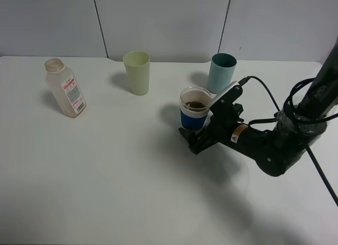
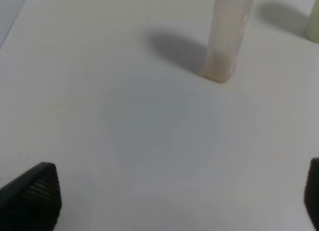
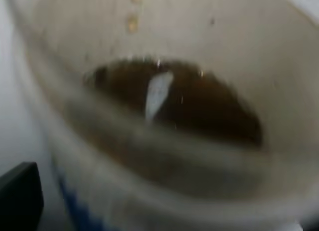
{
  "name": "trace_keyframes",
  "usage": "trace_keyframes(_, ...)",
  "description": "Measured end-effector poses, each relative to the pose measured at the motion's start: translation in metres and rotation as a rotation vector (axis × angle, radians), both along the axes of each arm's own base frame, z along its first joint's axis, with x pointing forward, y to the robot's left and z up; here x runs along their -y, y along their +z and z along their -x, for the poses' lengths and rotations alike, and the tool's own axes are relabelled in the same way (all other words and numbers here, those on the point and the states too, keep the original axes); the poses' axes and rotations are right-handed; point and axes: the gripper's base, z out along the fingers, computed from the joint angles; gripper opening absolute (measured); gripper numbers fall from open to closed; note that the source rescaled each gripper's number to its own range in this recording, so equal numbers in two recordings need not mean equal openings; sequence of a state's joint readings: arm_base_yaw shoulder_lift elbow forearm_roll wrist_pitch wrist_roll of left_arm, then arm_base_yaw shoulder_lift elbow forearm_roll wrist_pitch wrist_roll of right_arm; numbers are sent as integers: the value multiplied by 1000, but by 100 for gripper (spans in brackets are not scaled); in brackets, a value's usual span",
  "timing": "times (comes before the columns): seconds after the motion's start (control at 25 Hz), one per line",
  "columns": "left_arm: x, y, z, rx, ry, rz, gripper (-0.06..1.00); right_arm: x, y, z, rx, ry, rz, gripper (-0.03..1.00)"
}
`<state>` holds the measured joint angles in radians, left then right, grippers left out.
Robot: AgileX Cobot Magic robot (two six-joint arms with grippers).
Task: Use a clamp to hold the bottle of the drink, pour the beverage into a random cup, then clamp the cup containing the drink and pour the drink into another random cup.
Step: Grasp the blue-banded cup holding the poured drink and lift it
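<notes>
The short blue-sleeved cup (image 1: 193, 109) stands right of the table's middle with dark brown beverage (image 1: 196, 104) in it. My right gripper (image 1: 197, 133) reaches it from the right, open, its dark fingers low beside the sleeve; whether they touch I cannot tell. The right wrist view is filled by the cup's rim (image 3: 149, 156) and the beverage (image 3: 189, 101), with one finger (image 3: 17, 196) at the edge. The clear bottle (image 1: 66, 89) stands upright at the far left, looking nearly empty. My left gripper (image 2: 169, 201) hangs open above bare table, short of the bottle (image 2: 227, 37).
A pale yellow-green tumbler (image 1: 137, 72) stands at the back centre, and its edge shows in the left wrist view (image 2: 315, 17). A teal cup (image 1: 221, 72) stands just behind the blue-sleeved cup. The white table (image 1: 105, 176) ends at a grey wall behind.
</notes>
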<state>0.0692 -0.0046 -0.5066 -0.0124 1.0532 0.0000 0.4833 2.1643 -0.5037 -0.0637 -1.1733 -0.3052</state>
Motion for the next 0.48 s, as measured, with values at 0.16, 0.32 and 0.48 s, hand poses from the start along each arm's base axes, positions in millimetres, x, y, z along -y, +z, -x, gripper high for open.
trace_keyframes(0.16, 0, 0, 0, 0, 0, 0, 99, -10, -2, -15, 37, 17, -19, 100)
trace_keyframes(0.32, 0, 0, 0, 0, 0, 0, 99, -17, -4, -24, 57, 46, -30, 100)
trace_keyframes(0.48, 0, 0, 0, 0, 0, 0, 99, -37, -11, -31, 69, 96, -60, 97)
